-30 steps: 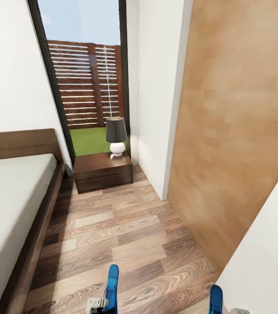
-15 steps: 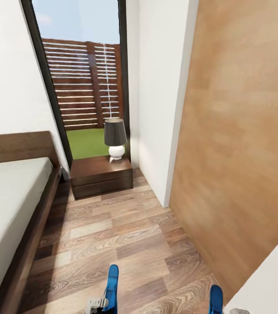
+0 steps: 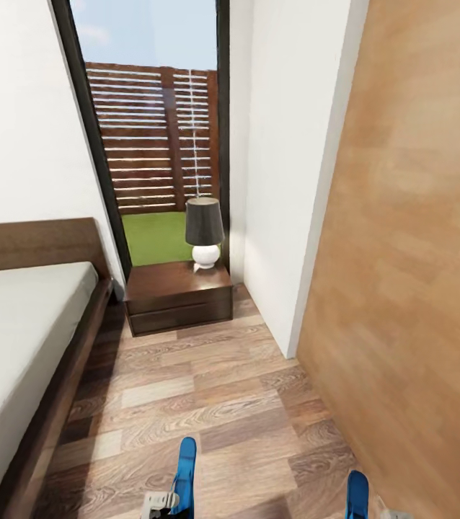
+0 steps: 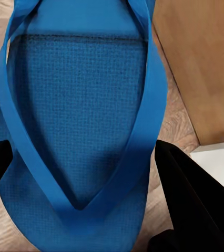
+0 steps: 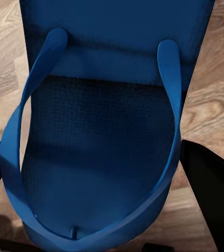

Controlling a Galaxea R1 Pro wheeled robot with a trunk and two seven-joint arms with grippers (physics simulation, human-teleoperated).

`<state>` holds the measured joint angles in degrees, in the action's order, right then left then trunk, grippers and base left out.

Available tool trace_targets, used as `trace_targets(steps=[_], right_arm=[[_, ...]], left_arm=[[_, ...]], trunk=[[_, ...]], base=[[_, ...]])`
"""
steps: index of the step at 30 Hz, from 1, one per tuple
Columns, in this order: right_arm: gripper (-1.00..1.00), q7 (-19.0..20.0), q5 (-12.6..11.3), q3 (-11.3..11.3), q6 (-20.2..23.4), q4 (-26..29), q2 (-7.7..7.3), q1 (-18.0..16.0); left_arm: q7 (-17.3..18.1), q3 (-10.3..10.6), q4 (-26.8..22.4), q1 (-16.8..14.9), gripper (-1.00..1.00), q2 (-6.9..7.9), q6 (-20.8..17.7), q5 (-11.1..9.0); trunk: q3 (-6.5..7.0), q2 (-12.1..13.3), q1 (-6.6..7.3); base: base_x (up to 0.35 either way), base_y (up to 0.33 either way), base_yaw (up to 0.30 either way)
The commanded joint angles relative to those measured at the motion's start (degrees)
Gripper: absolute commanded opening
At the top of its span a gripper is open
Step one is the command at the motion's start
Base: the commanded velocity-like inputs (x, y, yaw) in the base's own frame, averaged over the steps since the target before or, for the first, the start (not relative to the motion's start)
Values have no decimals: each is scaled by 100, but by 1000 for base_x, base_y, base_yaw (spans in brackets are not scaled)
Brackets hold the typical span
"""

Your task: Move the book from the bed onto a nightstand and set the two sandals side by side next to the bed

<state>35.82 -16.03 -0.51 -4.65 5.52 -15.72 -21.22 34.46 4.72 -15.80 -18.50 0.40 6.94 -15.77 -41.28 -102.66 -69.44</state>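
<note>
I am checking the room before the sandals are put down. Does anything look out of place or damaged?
Nothing stands out. The lamp stands upright on the nightstand, the bed is tidy, the floor shows no spill. Each sandal sits between dark fingers, undamaged.

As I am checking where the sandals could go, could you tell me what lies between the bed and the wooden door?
In the head view, bare wood-plank floor runs between the bed and the wooden door.
</note>
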Motion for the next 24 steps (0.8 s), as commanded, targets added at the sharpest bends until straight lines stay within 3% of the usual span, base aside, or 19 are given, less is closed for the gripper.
trace_targets(steps=[1, 24], right_arm=[[-100, 21, -23, -1, -18, -7, -1, -4], [-100, 21, -23, -1, -18, -7, -1, -4]], left_arm=[[0, 46, 7, -5, -100, 4, 35, -49], [0, 46, 7, -5, -100, 4, 35, -49]], trunk=[[-5, -2, -3], [-5, -2, -3]], base=[[312, 0, 9], [312, 0, 1]])
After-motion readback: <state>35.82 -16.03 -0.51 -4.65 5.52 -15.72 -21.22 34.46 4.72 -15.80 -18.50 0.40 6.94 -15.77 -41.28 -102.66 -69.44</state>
